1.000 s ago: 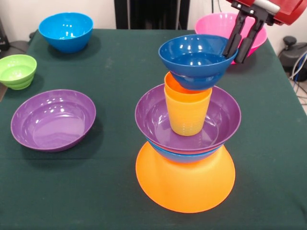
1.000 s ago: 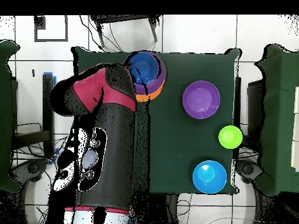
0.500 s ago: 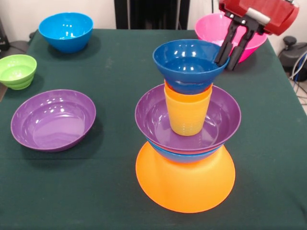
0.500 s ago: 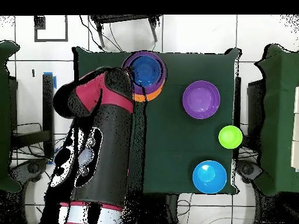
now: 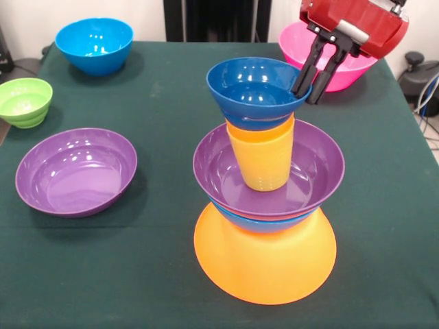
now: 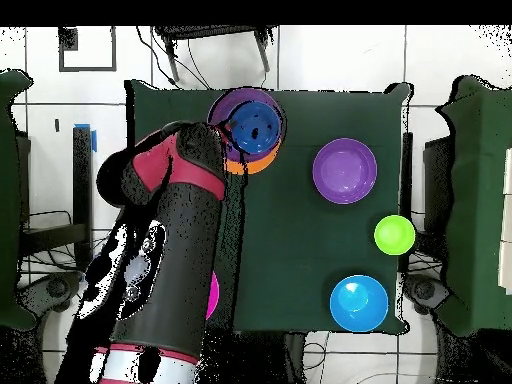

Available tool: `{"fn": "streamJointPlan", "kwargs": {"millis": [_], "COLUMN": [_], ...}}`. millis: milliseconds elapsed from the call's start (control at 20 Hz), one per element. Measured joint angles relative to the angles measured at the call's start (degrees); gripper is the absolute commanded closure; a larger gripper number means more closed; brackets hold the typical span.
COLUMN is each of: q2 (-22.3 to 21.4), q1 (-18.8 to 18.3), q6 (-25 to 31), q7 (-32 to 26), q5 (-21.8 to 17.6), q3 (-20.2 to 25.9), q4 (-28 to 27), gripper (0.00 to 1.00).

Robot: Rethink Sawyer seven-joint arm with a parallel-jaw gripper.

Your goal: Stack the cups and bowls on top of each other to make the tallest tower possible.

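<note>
**Lighting and picture quality: even, bright, minor glare**

Front view is evenly lit from above. Soft, short shadows lie beside the loose purple bowl (image 5: 76,171) and under the tower (image 5: 266,199) on the surface (image 5: 164,274). Small white highlights speckle the glossy dark blue bowl (image 5: 255,89) and the bright blue bowl (image 5: 94,42). Focus is sharp throughout. Overhead view is bright, with a washed-out pale floor (image 6: 330,60).

A dark green cloth-covered table (image 5: 164,89) fills most of the front view. Beyond its far right corner whitish and blue cables (image 5: 426,89) hang beside a small black knob-like object (image 5: 413,59). Overhead, a pale tiled floor (image 6: 330,55) surrounds the table.
</note>
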Motion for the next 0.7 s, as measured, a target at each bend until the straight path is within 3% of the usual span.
{"fn": "streamJointPlan", "kwargs": {"millis": [700], "q2": [0.07], "q1": [0.55], "q6": [-2.68], "q7": [0.00], "q5": [0.01], "q3": [-0.66], "q4": [0.75], "gripper": [1.00]}}
